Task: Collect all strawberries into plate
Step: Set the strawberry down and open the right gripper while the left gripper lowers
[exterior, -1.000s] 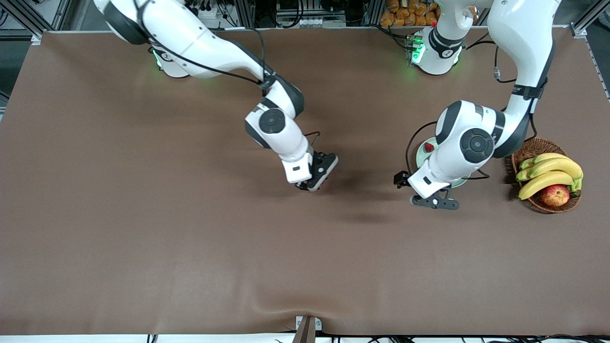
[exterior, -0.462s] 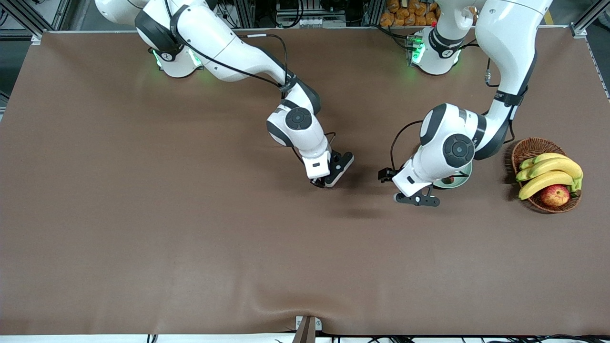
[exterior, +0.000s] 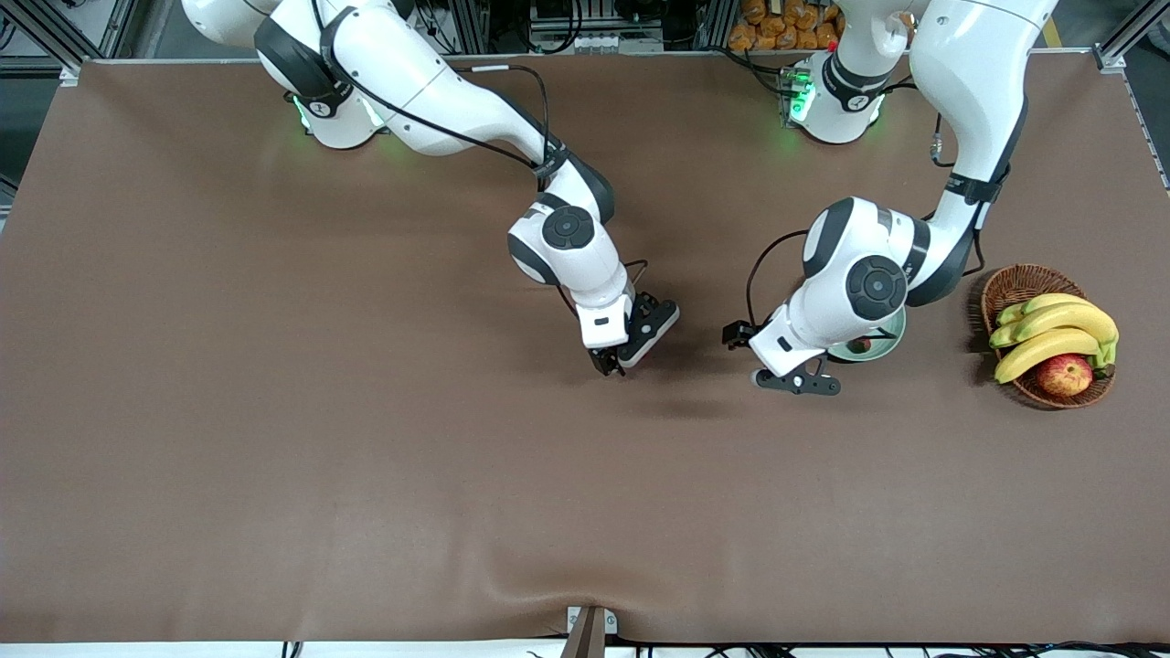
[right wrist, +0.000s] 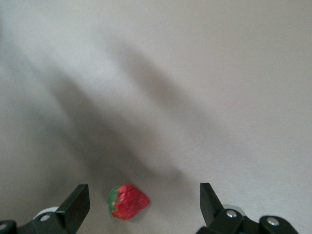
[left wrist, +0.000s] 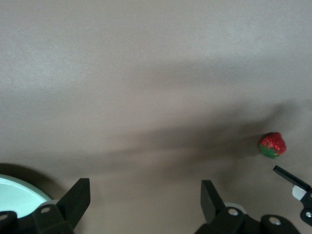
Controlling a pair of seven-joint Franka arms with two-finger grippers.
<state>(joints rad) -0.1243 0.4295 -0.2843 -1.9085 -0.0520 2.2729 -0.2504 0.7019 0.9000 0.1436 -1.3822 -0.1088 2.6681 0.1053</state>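
Observation:
One strawberry (right wrist: 127, 201) lies on the brown table between the open fingers of my right gripper (right wrist: 141, 201), which hangs low over it near the table's middle (exterior: 614, 361). The berry also shows in the left wrist view (left wrist: 272, 145); in the front view the gripper hides it. My left gripper (exterior: 793, 382) is open and empty (left wrist: 145, 196) over bare table beside the mint-green plate (exterior: 887, 340), toward the right arm's end. The left arm covers most of the plate; its rim shows in the left wrist view (left wrist: 17, 191). A dark red strawberry (exterior: 859, 345) lies in the plate.
A brown wicker basket (exterior: 1015, 288) with bananas (exterior: 1051, 334) and a red-yellow apple (exterior: 1065, 375) stands at the left arm's end of the table, beside the plate. The two grippers are close to each other, about one hand's width apart.
My right gripper moved toward the left arm's end and came over the strawberry. My left gripper moved off the plate toward the right arm's end; its arm now covers more of the plate.

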